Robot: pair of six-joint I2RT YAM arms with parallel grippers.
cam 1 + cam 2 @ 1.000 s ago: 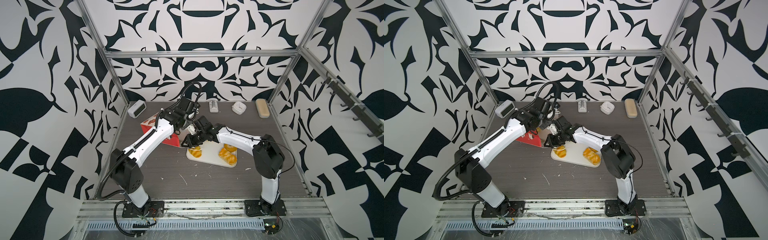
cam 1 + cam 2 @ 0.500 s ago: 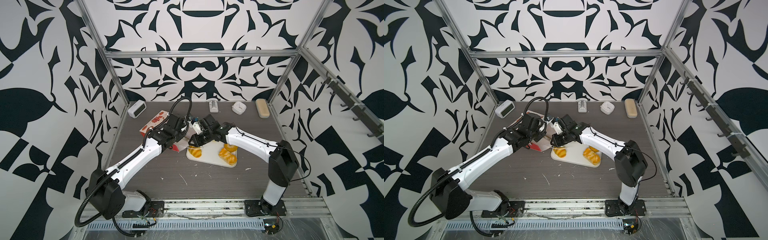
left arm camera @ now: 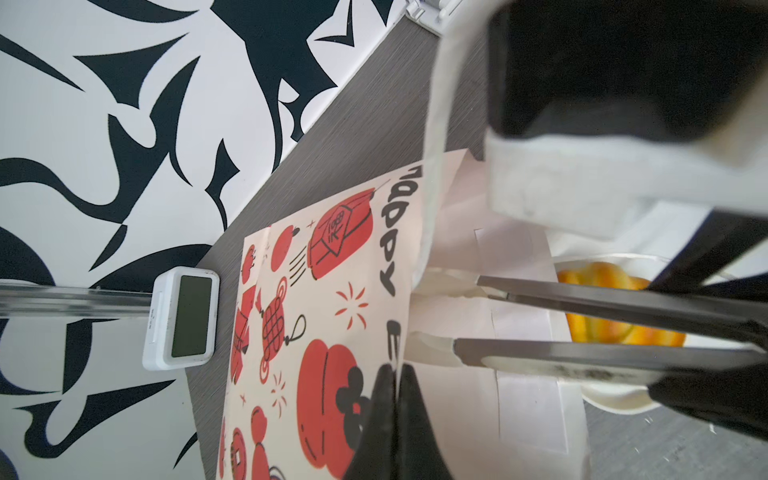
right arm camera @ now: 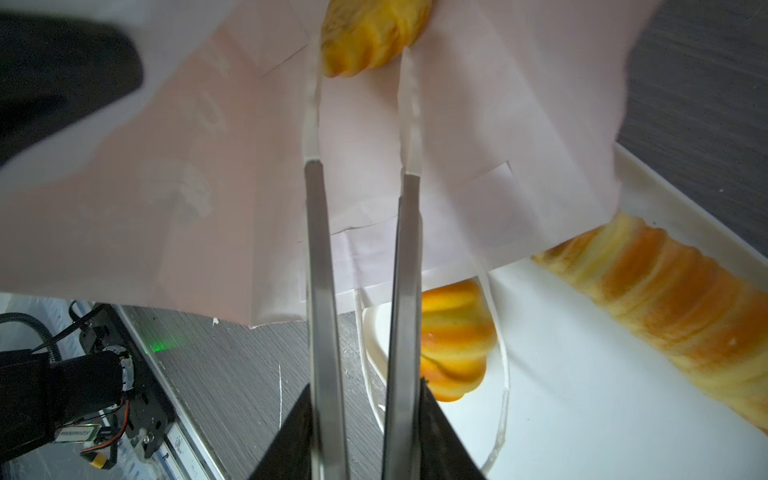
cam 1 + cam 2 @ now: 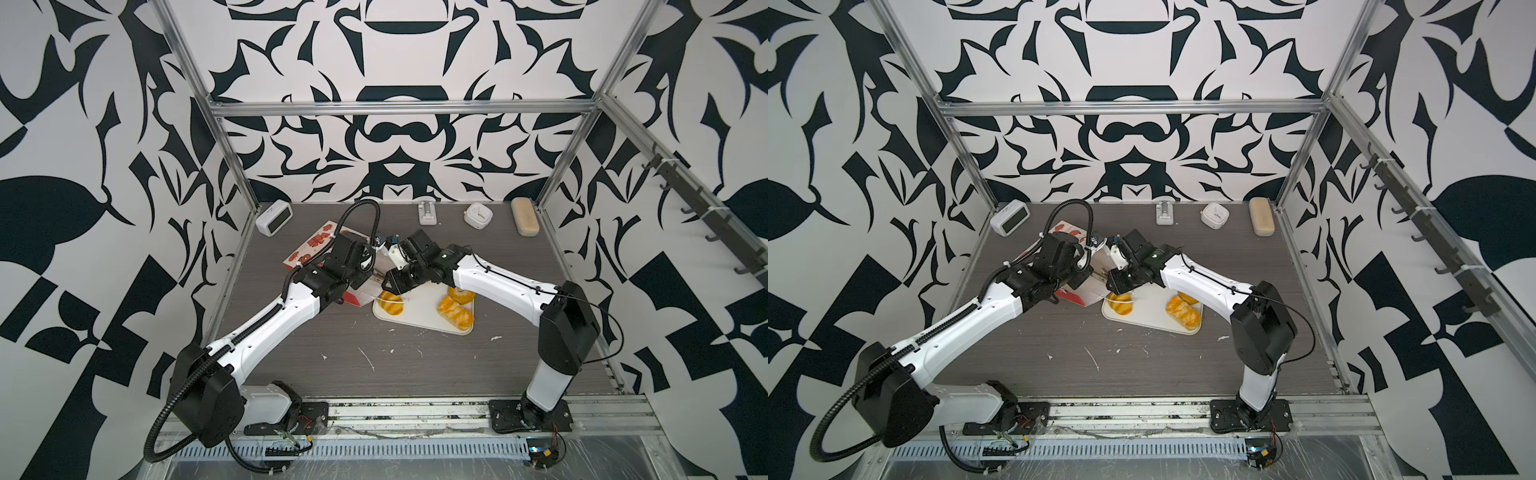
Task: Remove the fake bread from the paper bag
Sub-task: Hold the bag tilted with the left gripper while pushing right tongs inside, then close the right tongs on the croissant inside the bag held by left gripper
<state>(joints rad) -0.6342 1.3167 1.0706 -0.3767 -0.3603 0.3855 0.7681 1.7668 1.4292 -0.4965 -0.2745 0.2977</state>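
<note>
With the paper bag (image 3: pixel 324 332) clenched in the left end effector (image 3: pixel 395 370), the parted right end effector (image 4: pixel 360 68) should be closed squarely on the toy pastry (image 4: pixel 374 29).

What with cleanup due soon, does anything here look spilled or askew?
White scraps litter the table near the tray. The paper bag is held up at a tilt, mouth over the tray's edge, one pastry inside.

- Bag (image 5: pixel 313 245): lowered slightly, still held up and tilted, mouth at tray (image 5: pixel 419 322) edge.
- Left gripper (image 3: pixel 395 374): moved down with it.
- Right gripper (image 4: pixel 361 104): jaws parted, now inside mouth.
</note>
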